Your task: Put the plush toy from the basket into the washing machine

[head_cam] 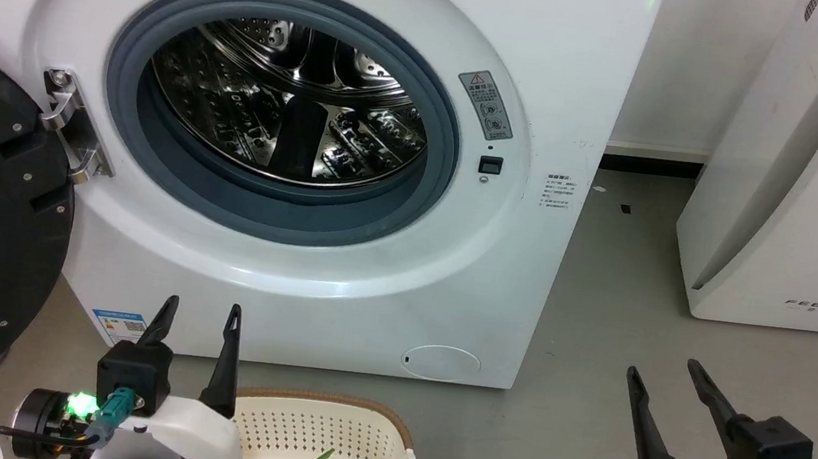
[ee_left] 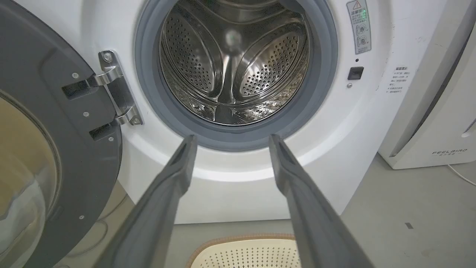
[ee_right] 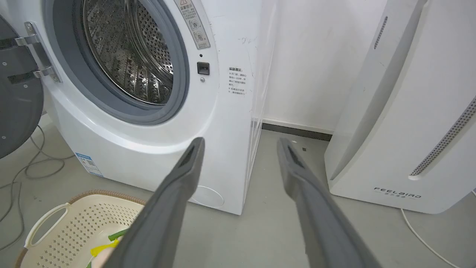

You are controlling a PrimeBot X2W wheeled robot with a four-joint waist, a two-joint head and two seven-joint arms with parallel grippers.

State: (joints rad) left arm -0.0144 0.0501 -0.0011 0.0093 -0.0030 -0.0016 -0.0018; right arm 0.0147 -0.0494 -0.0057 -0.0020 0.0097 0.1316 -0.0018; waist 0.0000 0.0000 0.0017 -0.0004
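A laundry corner in a bare test room: a white washing machine [head_cam: 566, 63] ahead of the left pincer [head_cam: 205, 304], a cream basket [head_cam: 326, 413] just beside that pincer, a FEELBIRD appliance [head_cam: 806, 190] beyond the right pincer [head_cam: 661, 366], and loose cables [ee_right: 22, 175] on a grey floor [head_cam: 599, 320].

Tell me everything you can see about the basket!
The basket is cream plastic, dotted with rows of little holes. It has a brown woven-looking rim and a long handle slot in one side. It stands upright on the grey floor, just in front of the washing machine but not touching it. The plush toy lies inside, showing yellow and green.
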